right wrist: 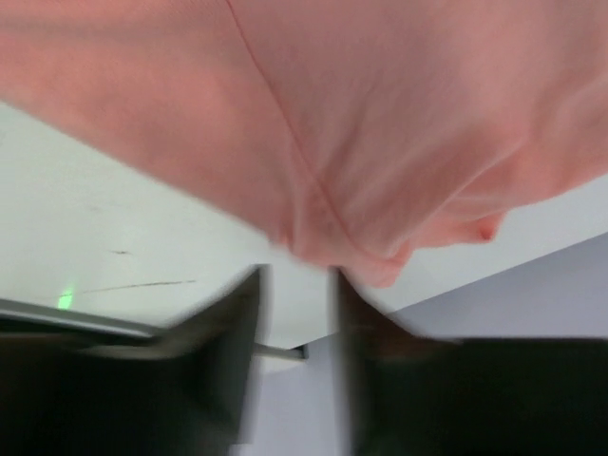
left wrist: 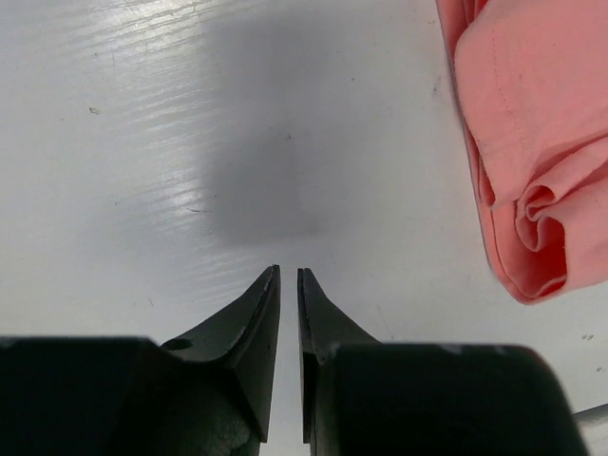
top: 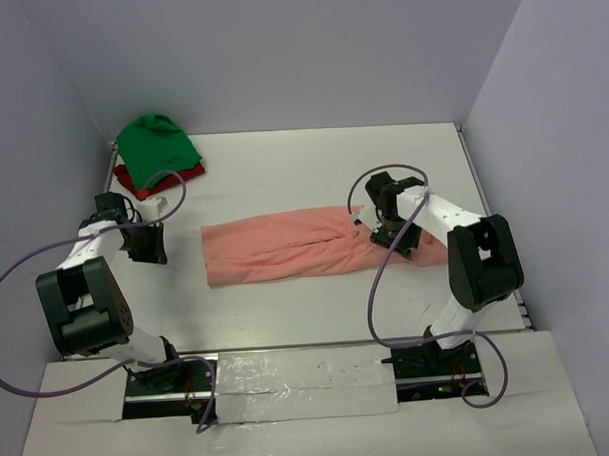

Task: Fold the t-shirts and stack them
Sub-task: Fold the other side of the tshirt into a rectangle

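right gripper (right wrist: 296,280): jaws part-open at the right end of the salmon-pink t-shirt (top: 285,247); blurred, nothing seen clamped. left gripper (left wrist: 289,274): nearly closed, empty, near its left end. shirt lies mid table (top: 312,168), a long strip. judged light, limp; pinch both end corners.

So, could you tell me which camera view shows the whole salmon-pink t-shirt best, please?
The top external view: the salmon-pink t-shirt shows almost whole there, as a long strip. The left wrist view catches only one rumpled end; the right wrist view only a blurred close-up.
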`<state>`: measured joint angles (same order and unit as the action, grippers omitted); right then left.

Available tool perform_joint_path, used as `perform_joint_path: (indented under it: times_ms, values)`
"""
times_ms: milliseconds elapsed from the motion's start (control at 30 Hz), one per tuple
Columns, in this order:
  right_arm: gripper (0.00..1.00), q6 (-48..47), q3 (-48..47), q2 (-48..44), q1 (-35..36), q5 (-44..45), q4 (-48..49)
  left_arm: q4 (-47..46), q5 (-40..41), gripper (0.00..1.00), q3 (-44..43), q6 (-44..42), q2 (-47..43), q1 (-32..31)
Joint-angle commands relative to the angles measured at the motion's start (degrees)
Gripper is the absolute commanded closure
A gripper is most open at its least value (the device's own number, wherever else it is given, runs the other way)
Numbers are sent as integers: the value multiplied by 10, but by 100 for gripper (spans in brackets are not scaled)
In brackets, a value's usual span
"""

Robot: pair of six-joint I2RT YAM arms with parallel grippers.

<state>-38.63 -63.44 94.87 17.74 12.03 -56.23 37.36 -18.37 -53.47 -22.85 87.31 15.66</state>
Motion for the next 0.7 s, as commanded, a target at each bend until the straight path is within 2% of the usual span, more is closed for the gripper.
perform_joint_path:
  times_ms: [0, 67, 167, 300, 333, 367, 400, 467, 567, 667]
  values:
    - [46, -5, -38, -16, -1, -14, -32, 5, -4, 78, -9, -16, -23, 2]
    - [41, 1, -54, -25, -1, -28, -17, -2, -5, 76, -12, -11, -30, 2]
    - [40, 11, -67, -43, 1, -35, 26, -18, -17, 76, -21, 4, -50, 2]
    - [41, 62, -76, -86, 3, -47, 116, -67, -88, 76, -42, 36, -100, 3]
    - [49, 75, -76, -106, 3, -46, 155, -79, -105, 76, -49, 53, -122, 2]
    - [68, 86, -77, -114, 3, -43, 169, -90, -127, 77, -54, 65, -130, 1]
    - [100, 110, -78, -124, 3, -38, 196, -99, -167, 78, -60, 78, -132, -2]
    - [100, 129, -79, -156, 3, -32, 209, -96, -200, 83, -94, 105, -113, -27]
    - [100, 161, -72, -218, 3, -37, 239, -44, -264, 94, -142, 83, -60, -82]
    - [100, 180, -62, -278, 3, -40, 251, -19, -269, 94, -158, 66, -22, -149]
